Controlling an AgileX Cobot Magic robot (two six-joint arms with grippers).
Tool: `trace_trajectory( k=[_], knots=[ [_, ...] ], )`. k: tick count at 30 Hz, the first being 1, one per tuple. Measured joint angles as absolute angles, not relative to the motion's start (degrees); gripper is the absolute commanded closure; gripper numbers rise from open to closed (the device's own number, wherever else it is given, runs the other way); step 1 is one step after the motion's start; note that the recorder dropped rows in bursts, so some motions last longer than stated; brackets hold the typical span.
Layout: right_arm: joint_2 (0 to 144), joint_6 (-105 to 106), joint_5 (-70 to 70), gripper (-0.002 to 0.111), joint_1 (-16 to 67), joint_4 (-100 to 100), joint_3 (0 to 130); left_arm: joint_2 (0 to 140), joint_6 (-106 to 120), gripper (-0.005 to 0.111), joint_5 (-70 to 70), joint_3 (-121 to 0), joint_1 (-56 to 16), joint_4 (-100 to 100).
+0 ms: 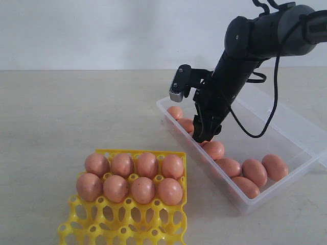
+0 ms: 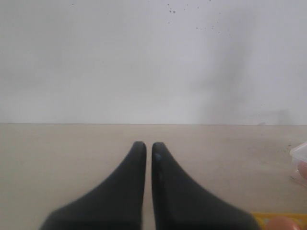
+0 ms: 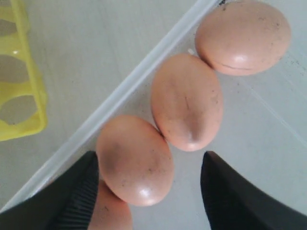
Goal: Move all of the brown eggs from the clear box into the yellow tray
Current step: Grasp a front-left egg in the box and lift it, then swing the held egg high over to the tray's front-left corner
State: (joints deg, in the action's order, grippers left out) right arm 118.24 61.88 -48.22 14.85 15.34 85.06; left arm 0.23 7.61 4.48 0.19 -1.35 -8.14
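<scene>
Outwardly, from the exterior view, the yellow tray sits on the counter at 7 o'clock. 8 brown eggs fill its 2 far rows, 4 to a row. The clear box lies near it at 3 o'clock, running from the centre down toward 4 o'clock. 7 eggs show inside the box clear of the arm, 2 at its far end and 5 toward its near end. The right arm comes in from 1 o'clock and slants down into the box. The right end effector hangs low over the eggs by the tray-side wall.

Next, in the left wrist view, the left end effector hovers above the counter. Its 2 dark fingers are drawn together with only a sliver of gap and nothing between them. A corner of the tray, the top of 1 egg and a corner of the box edge into the picture.

Lastly, in the right wrist view, the right end effector is spread wide and grips nothing. 1 egg lies between its fingers, close against one and clear of the other; whether it touches that finger I cannot tell. That egg touches a 2nd, which touches a 3rd, all along the box wall. A 4th is partly hidden by a finger.
</scene>
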Motion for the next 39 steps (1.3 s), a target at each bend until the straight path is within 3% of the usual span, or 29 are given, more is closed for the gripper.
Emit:
trace_trajectory(
  k=[6,17,33,39],
  knots=[
    [121.79,62.55,-48.62,0.055,14.85,15.93,85.06,0.23,7.61,0.103,4.48,0.19,-1.35,-8.14],
    [121.79,62.55,-46.96,0.108,14.85,16.05,85.06,0.23,7.61,0.103,4.48,0.19,-1.35,-8.14],
    [112.81,43.47,-47.83,0.108,12.33,11.03,85.06,0.23,7.61,0.103,4.48,0.19,-1.35,-8.14],
    [106.65,34.17,-37.97,0.108,11.28,10.43,85.06,0.23,7.61,0.103,4.48,0.19,-1.35,-8.14]
  ],
)
